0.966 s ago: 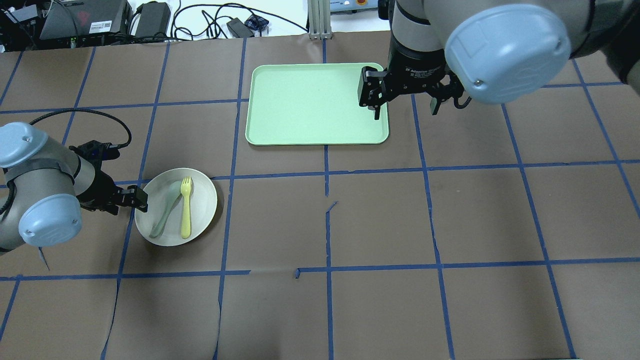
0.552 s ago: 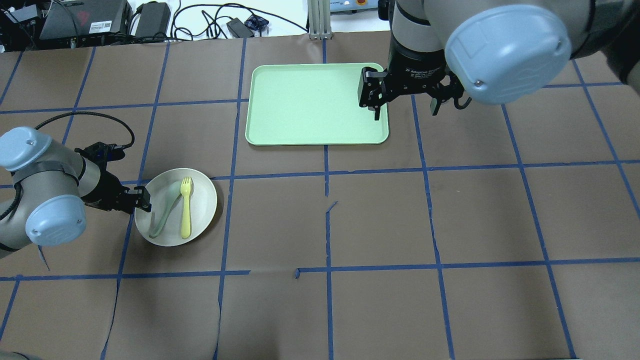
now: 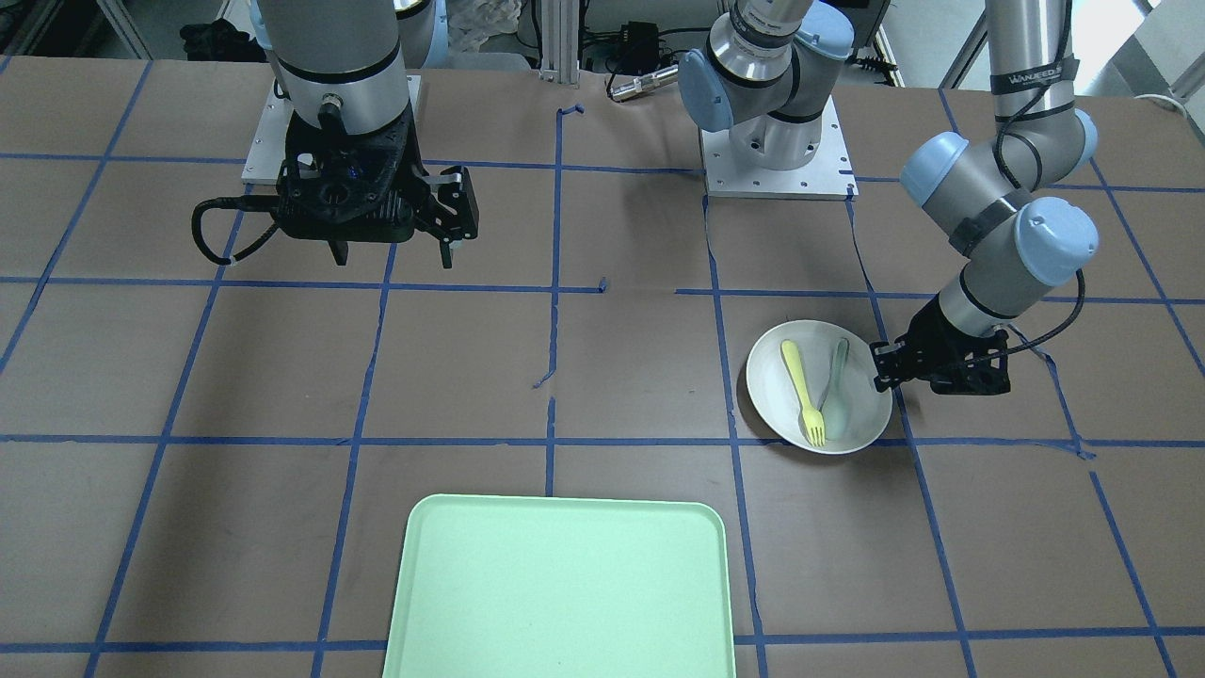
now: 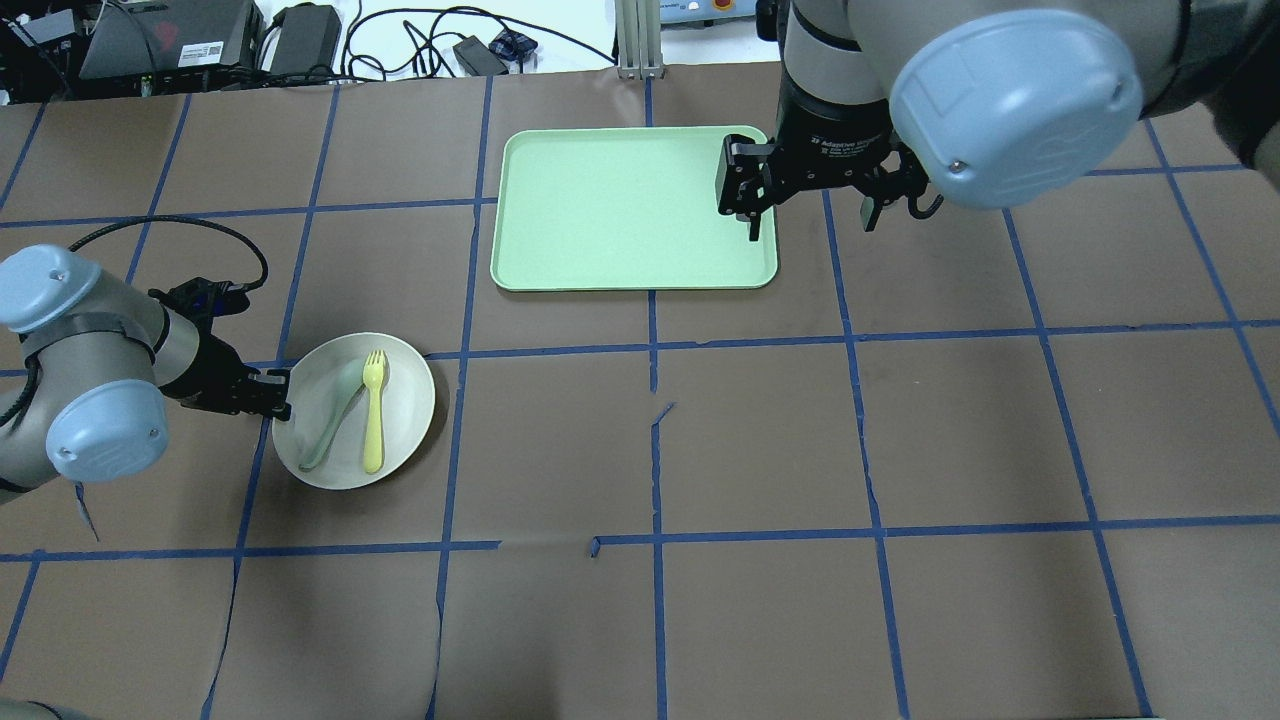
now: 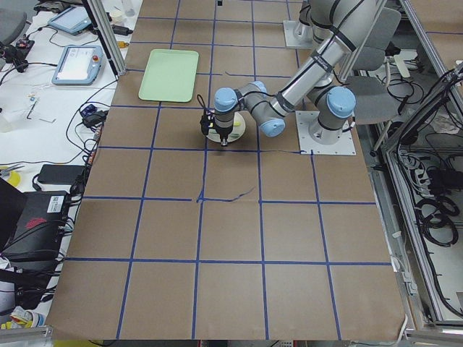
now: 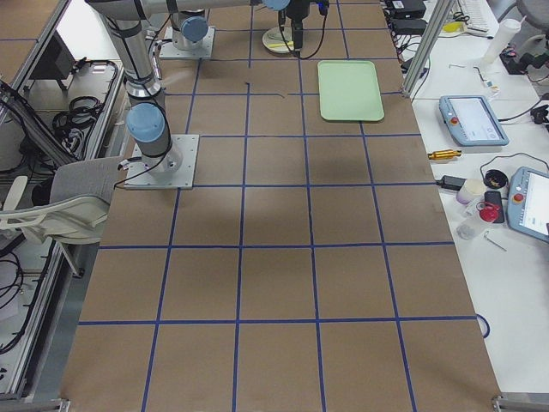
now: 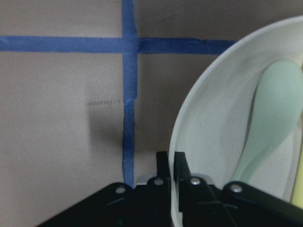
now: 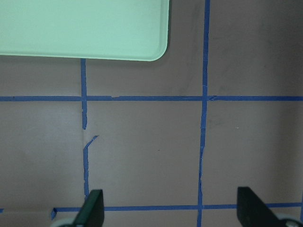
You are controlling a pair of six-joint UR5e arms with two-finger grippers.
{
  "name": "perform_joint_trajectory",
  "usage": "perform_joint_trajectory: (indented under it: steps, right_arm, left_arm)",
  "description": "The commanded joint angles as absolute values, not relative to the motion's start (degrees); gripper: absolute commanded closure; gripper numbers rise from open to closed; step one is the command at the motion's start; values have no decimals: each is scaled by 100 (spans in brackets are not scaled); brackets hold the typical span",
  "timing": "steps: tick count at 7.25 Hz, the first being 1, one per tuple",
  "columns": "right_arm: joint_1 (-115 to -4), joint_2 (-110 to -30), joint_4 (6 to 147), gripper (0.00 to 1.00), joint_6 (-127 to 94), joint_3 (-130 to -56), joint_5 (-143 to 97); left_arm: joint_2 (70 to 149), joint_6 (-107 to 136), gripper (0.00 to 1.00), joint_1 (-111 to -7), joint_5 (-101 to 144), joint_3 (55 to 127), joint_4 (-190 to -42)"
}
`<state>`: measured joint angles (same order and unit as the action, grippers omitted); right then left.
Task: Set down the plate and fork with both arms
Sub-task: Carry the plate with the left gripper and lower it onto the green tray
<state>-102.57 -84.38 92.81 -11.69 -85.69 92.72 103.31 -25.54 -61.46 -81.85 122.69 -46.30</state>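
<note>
Left wrist-mounted view: my left gripper [image 7: 170, 165] is pinched tight on the white plate's [image 7: 213, 109] near rim, with the yellow fork [image 4: 373, 414] and pale green spoon [image 4: 325, 425] loose inside. I should lift level and slowly. My right gripper [image 8: 171, 208] hangs wide apart, empty, near the green tray [image 4: 620, 210].

Fairly bright, even light falls from above on the brown counter [image 4: 760, 430], without glare; shadows are soft, a dark fringe beside the plate [image 4: 408, 400] and a broad dim patch mid-counter. The left wrist view is close and slightly soft, with the left tool [image 7: 170, 163] a black, unlit mass along its bottom edge.
</note>
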Motion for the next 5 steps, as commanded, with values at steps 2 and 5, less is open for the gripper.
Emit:
perform_joint_trajectory:
  steps: [2,5]
  right_arm:
    - [-10257,-8438,9299,0,-1160,-8569,9272]
    - [-10257,-8438,9299,0,-1160,-8561,9272]
  left_arm:
    - [10528,-1770,99,-6440,-6622,11052,-5861]
    - [11781,-382,96,-7949,-6618,9323,-5845]
